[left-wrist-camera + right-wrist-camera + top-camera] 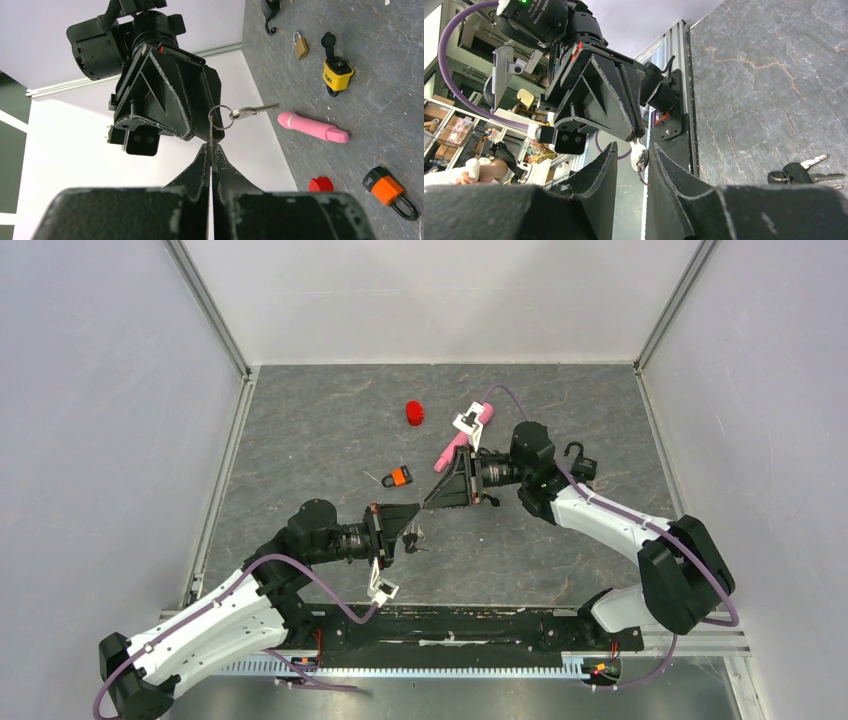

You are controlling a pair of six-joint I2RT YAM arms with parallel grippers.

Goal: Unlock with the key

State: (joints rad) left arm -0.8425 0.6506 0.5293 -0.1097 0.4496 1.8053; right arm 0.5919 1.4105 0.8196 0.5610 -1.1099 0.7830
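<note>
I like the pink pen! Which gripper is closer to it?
Right. The right gripper hangs just beside the pink pen's near end; the left gripper is farther away, beyond the right one.

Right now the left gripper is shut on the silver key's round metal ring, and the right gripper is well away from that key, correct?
No: the right wrist view shows the right gripper open around the silver key. The left gripper is shut on the key itself, not on its metal ring.
</note>
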